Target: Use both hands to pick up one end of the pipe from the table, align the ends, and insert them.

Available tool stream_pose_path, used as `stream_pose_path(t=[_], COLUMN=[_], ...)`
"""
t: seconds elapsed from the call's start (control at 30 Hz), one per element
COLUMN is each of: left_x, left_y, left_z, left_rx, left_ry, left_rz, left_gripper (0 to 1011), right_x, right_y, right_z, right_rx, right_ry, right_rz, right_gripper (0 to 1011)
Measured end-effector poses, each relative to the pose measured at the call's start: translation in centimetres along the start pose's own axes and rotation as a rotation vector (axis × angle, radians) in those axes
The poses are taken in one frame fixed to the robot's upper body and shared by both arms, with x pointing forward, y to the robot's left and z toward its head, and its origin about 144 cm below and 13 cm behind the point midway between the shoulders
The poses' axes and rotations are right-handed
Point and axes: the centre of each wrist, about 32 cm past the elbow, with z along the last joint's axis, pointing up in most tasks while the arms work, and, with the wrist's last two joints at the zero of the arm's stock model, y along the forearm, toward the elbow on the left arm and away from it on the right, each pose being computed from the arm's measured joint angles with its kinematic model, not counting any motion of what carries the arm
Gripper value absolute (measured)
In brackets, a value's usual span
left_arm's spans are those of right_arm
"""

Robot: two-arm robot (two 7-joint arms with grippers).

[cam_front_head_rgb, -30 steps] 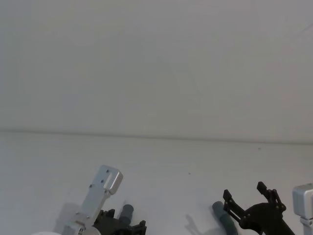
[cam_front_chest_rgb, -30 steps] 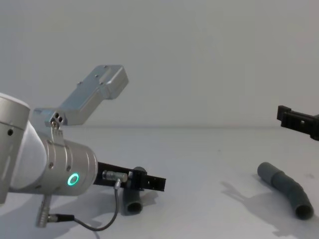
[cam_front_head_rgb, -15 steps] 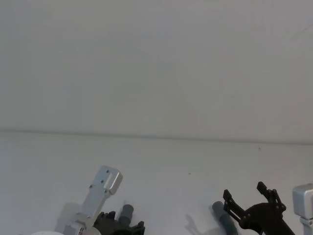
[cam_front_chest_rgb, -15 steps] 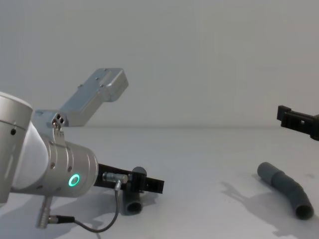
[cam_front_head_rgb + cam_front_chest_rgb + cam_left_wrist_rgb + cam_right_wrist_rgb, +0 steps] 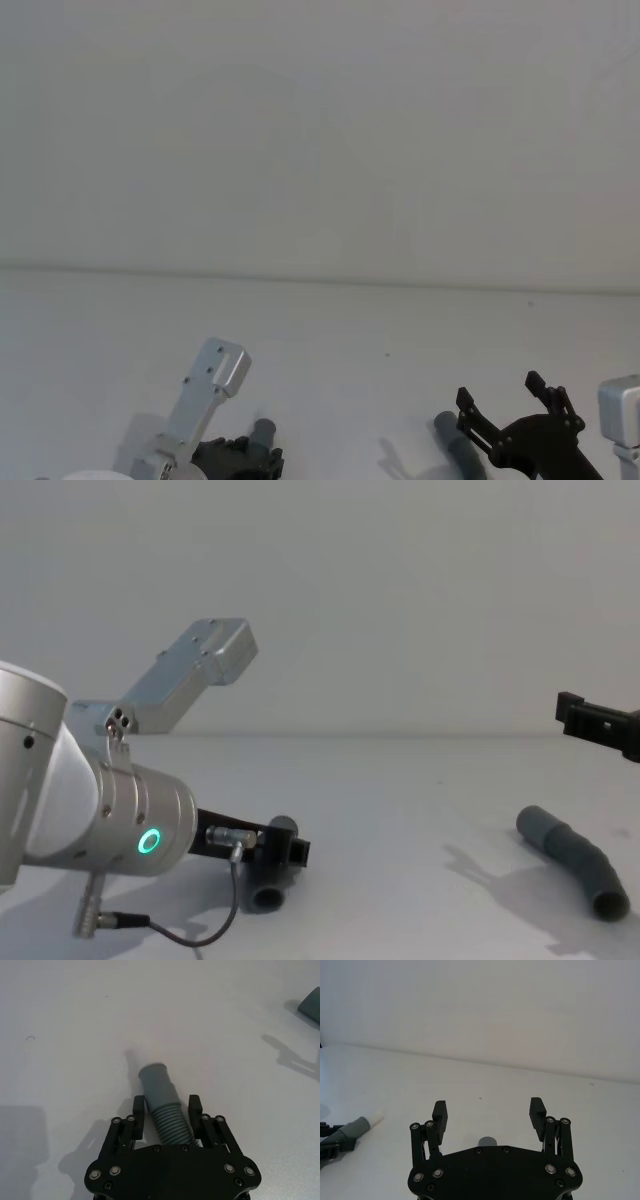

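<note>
Left wrist view: the left gripper has narrowed its jaws onto one dark grey corrugated hose piece lying on the white worktop, so lifting looks next. The right gripper hovers wide open above the other hose piece.

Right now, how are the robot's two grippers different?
The left gripper sits low at the table, while the right gripper hangs higher above it. The left gripper is around a corrugated hose piece. The right gripper's fingers are spread wide around nothing, and the other hose piece lies free below. Both grippers are black.
</note>
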Motion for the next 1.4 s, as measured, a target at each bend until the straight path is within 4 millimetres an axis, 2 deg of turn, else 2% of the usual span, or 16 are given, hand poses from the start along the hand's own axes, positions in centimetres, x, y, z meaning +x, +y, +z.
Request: stream_pose_path(t=[0.17,0.23,1.4], left_x=[0.01,0.02,0.01], left_y=[-0.01,-0.01,-0.02], left_z=[0.01,0.03,0.05], left_rx=[0.002,0.002,0.004], left_ry=[0.000,0.001,0.002], left_rz=[0.000,0.000,-0.001], left_gripper=[344,328,323], right_x=[0.00,0.00,-0.21], right_y=[0.00,0.00,-0.20], right_z=[0.00,0.00,0.21], right_rx=[0.000,0.000,-0.031], right_ry=[0.000,0.000,0.001], right_rz=[0.000,0.000,-0.006], right_gripper=[1000,1000,1000])
